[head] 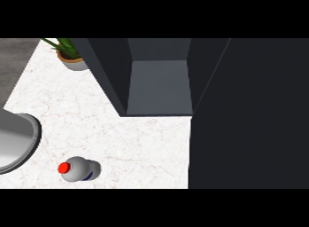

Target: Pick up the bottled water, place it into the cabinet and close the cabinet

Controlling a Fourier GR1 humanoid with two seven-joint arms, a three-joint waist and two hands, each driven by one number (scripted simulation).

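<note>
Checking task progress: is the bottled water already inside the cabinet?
No, the bottled water stands on the counter, outside the open cabinet.

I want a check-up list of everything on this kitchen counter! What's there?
Surface: white speckled marble counter, bare in the middle.
Job's things: small grey-white water bottle with a red cap, near the lower edge, standing apart from everything. Dark grey cabinet open, its inside shelf showing nothing on it; its tall dark door fills the right side.
Clutter: green plant in a light grey pot with an orange-brown rim at the back left; round grey metal basin rim at the left edge.
Hands: nothing seen.
Cables: nothing seen.
Surroundings: grey floor beyond the counter's left corner.
</note>
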